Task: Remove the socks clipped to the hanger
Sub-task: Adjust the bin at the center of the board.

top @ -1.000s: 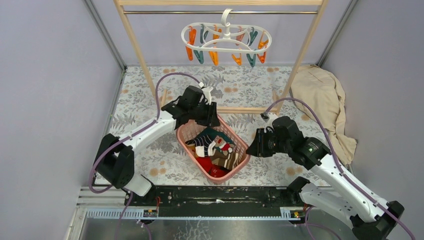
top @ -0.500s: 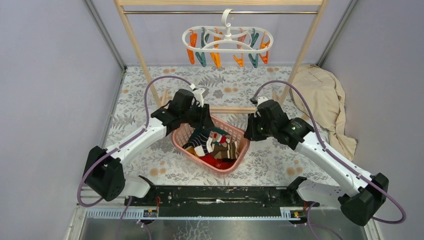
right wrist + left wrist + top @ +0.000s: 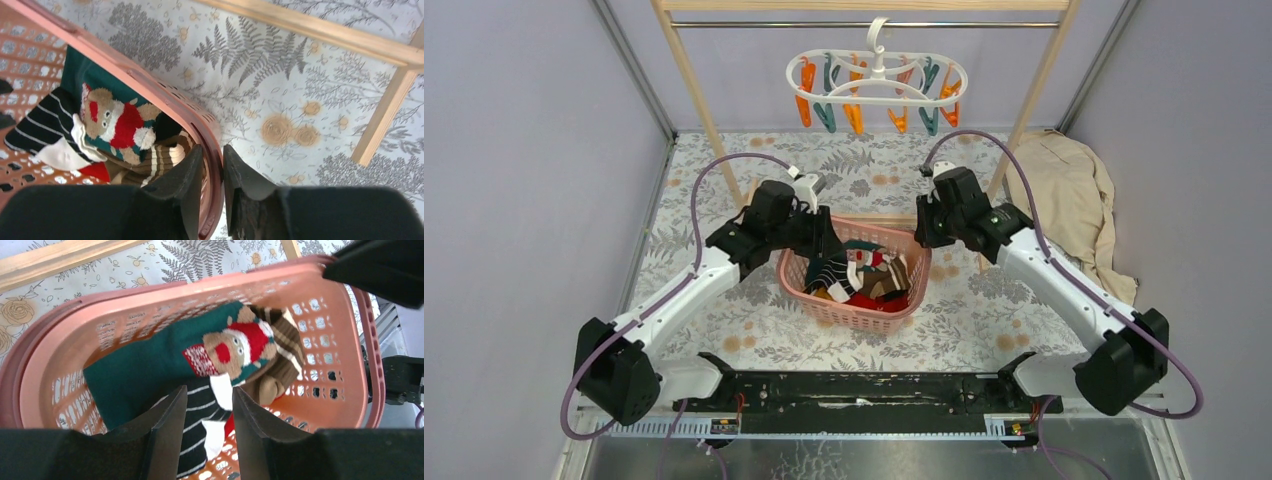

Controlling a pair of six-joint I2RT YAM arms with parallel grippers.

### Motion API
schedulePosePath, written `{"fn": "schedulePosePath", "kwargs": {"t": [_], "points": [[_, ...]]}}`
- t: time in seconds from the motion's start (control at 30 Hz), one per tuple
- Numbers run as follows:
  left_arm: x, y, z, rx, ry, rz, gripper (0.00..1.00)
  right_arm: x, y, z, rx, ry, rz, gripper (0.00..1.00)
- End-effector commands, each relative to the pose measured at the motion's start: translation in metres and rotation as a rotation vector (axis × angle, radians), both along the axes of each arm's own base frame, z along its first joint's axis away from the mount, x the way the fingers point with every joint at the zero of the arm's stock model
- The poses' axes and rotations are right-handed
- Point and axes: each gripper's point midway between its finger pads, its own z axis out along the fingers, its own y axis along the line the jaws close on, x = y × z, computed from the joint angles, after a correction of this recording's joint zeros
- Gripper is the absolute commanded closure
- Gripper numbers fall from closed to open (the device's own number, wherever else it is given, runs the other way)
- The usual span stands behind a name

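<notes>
**Socks lay in the basket, which could tip**

Trouble would most likely come from the basket (image 3: 864,315). The right gripper (image 3: 213,150) had its jaws clamped on the thin far-right rim. A slip there would tilt the basket and spill the load onto the desk (image 3: 714,200). The wooden rack (image 3: 694,100) stood just beyond the basket, and its low bar could catch it. The left gripper (image 3: 209,392) was at the basket's left side, jaws apart. They were not pinching the wall.

The socks (image 3: 864,275) sat heaped and limp inside the basket: dark teal with a red-hatted face, black with white stripes, brown striped, red. The hanger (image 3: 876,82) hung at the far side with all its clips (image 3: 854,115) bare.
</notes>
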Motion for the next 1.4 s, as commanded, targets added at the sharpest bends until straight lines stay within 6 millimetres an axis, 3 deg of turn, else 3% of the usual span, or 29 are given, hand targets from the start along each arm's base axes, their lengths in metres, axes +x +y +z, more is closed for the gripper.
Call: {"fn": "schedulePosePath", "kwargs": {"t": [0.0,0.1,0.2,0.27,0.47,0.6,0.73,0.9,1.13,1.37], "points": [[-0.009,0.004,0.004,-0.026,0.002,0.005,0.54,0.045,0.0,0.025,0.012,-0.126,0.001,0.7],[-0.012,0.006,0.005,-0.033,0.003,0.018,0.54,0.059,0.0,0.03,0.01,-0.158,0.006,0.63],[-0.015,0.007,0.005,-0.046,0.01,0.031,0.54,0.069,-0.006,0.033,0.004,-0.177,-0.009,0.43],[-0.018,0.008,0.005,-0.057,0.013,0.038,0.54,0.073,-0.012,0.037,-0.014,-0.191,-0.027,0.36],[-0.024,0.016,0.01,-0.071,0.001,0.076,0.54,0.054,-0.029,0.067,0.005,-0.261,-0.071,0.27],[-0.023,0.023,0.014,-0.06,-0.015,0.114,0.53,0.021,-0.028,0.063,0.06,-0.21,-0.023,0.37],[-0.021,0.025,0.009,-0.046,-0.003,0.132,0.53,-0.015,-0.019,0.035,0.149,-0.096,0.026,0.6],[-0.023,0.027,0.007,-0.051,-0.001,0.15,0.53,-0.037,-0.025,0.01,0.172,-0.047,0.003,0.67],[-0.025,0.032,0.005,-0.042,-0.003,0.167,0.53,-0.043,-0.03,-0.022,0.138,0.01,-0.014,0.67],[-0.024,0.035,-0.002,-0.028,0.004,0.182,0.53,-0.025,-0.024,-0.024,0.142,-0.015,-0.021,0.65]]}}
